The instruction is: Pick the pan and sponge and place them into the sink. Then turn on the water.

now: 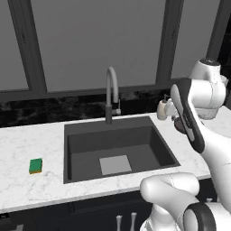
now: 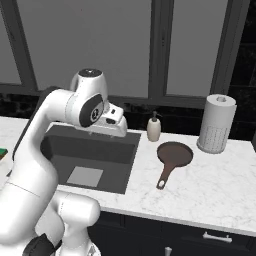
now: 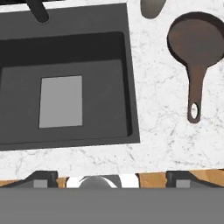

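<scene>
While the end effector (image 3: 112, 177) hangs wide open above the sink (image 3: 131, 87), the pan (image 3: 197, 41) lies on the counter (image 3: 162, 113).

My arm (image 2: 45, 145) is glossy white, built of rounded, bulbous segments, with dark grey rings and caps at the joints. My pincer (image 3: 111, 179) ends in two small dark tips.
</scene>
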Motion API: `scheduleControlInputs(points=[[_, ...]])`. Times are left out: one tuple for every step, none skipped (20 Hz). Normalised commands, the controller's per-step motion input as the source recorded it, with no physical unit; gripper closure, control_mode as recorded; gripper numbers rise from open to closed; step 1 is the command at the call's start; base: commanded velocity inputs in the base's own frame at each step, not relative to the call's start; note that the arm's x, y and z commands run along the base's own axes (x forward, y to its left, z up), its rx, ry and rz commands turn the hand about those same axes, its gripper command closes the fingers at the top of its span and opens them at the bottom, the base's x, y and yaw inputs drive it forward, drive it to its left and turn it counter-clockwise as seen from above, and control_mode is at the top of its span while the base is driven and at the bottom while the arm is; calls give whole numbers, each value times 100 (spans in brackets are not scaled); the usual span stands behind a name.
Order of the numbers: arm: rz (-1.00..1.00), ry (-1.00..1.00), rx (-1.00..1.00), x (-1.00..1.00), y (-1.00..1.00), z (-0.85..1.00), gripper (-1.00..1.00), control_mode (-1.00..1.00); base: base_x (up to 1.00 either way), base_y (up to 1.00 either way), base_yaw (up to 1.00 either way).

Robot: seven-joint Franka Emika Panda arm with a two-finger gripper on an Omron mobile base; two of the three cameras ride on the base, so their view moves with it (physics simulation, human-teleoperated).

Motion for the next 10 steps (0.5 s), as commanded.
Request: scheduleControlInputs(points=[[-1, 0, 0, -34, -92, -24, -100, -100, 0, 0, 0], [-1, 1, 0, -30, -92, -25, -100, -100, 0, 0, 0], [0, 3, 1, -19, -86, -23, -100, -100, 0, 0, 0], [0, 4, 0, -13, -79, -21, -100, -100, 0, 0, 0], [0, 6, 0, 0, -75, -19, -100, -100, 0, 0, 0], [0, 8, 0, 0, -76, -19, -100, -100, 0, 0, 0], [0, 8, 0, 0, -73, -21, -100, -100, 0, 0, 0], [0, 7, 0, 0, -74, -24, -100, -100, 0, 0, 0], [0, 8, 0, 0, -74, -29, -100, -100, 0, 0, 0], [0, 10, 0, 0, -74, -32, -100, -100, 0, 0, 0]])
